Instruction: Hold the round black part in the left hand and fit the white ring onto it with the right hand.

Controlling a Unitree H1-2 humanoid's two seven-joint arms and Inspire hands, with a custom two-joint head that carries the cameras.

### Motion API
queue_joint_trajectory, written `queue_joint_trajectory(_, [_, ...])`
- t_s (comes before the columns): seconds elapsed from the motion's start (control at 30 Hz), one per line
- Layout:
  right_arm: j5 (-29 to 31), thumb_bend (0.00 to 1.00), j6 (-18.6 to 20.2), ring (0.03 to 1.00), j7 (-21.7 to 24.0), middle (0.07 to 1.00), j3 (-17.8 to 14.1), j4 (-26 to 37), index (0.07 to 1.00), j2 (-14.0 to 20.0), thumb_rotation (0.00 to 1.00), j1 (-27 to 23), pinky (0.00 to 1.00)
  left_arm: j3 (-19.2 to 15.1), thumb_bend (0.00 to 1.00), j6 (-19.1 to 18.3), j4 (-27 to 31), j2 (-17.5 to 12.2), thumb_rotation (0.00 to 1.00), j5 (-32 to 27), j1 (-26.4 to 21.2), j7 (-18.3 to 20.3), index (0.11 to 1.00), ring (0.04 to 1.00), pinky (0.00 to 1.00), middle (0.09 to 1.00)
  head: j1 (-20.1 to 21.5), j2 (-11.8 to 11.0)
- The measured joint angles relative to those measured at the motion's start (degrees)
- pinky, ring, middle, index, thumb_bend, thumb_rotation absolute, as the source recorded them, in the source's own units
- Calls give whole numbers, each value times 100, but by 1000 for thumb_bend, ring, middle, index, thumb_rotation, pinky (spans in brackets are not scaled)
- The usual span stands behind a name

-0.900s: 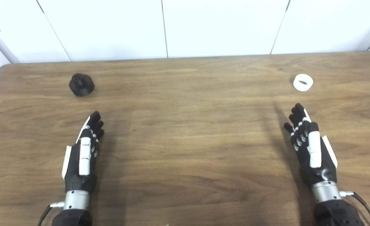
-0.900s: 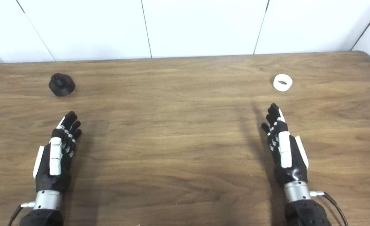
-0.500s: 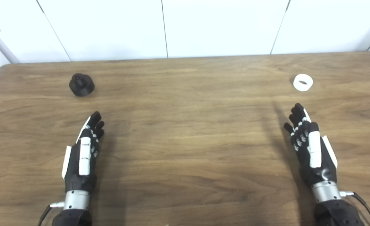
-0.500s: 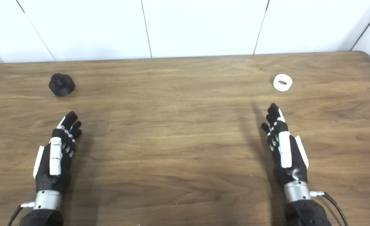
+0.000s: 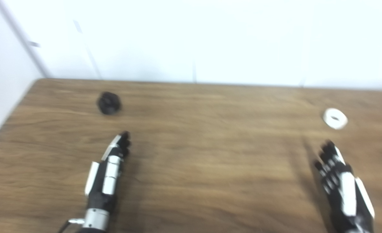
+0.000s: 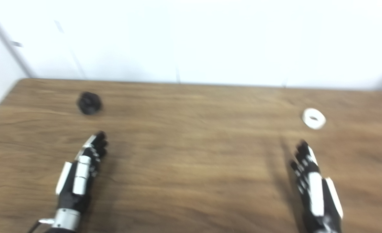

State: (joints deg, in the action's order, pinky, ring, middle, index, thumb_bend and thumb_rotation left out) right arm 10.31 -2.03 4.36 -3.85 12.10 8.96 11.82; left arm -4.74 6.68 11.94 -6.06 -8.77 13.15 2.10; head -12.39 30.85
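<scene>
Waiting at the start of the job, both hands lie empty on the wooden table [image 5: 210,168], and neither part has been picked up. The pictures are smeared, so fine detail is lost.

Taking the round black part [image 5: 108,103] as the landmark: it sits alone toward the table's far left corner. The left hand [image 5: 108,173] is on the near side of it and a little to its right, apart from it, fingers stretched forward and lying close together, holding nothing. The white ring [image 5: 335,118] lies far across the table to the right of the black part, well apart from it and slightly nearer the camera. The right hand [image 5: 343,186] is nearer still than the ring, just short of it, its fingers likewise extended and empty; how far they are spread I cannot tell through the blur.

By my reading, the step in hand is the first reach. The next move calls for the left hand to go forward and slightly left to close around the black part, lifting it with its top exposed, while the right hand advances to pinch the ring by its rim.
</scene>
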Motion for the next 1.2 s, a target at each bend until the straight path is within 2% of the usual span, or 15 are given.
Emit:
queue_joint_trajectory(0.13, [-38,553,-70,1000,47,995,-13,-67,993,11,1000,-13,1000,60,500,180,-35,20,872,100,-3,7,937,951,960,953,-237,-264])
queue_joint_trajectory(0.27, [44,524,-86,1000,142,995,-68,-144,997,31,1000,-53,1000,84,511,355,-102,38,845,137,-12,0,937,955,969,951,-299,-334])
queue_joint_trajectory(0.53, [58,470,-89,1000,223,998,-130,-202,1000,46,1000,-91,1000,125,506,480,-131,41,882,272,-20,-41,946,954,967,952,-299,-440])
queue_joint_trajectory(0.63, [27,469,-101,1000,224,998,-129,-216,1000,46,1000,-100,1000,131,535,486,-137,43,802,314,-22,-104,951,944,962,949,-299,-440])
queue_joint_trajectory(0.7, [-3,454,-142,1000,233,995,-128,-232,1000,50,1000,-104,1000,142,588,485,-139,44,739,371,-22,-138,949,941,958,943,-247,-440])
queue_joint_trajectory(0.8, [-25,457,-184,1000,242,995,-130,-254,1000,67,1000,-117,1000,170,595,484,-138,44,687,524,-21,-175,949,941,953,940,-185,-405])
queue_joint_trajectory(0.93, [-49,455,-185,1000,241,992,-132,-255,1000,73,1000,-121,1000,167,583,448,-102,45,484,723,-19,-248,941,934,955,932,-159,-379])
queue_joint_trajectory(1.03, [-55,467,-187,1000,241,993,-137,-254,1000,73,1000,-128,1000,136,631,286,-5,45,433,946,-8,-423,933,927,945,920,-167,-370])
queue_joint_trajectory(1.2, [-53,486,-191,1000,240,983,-161,-256,995,72,1000,-124,1000,23,694,-233,283,12,362,1414,-13,-582,912,915,924,902,-176,-378])
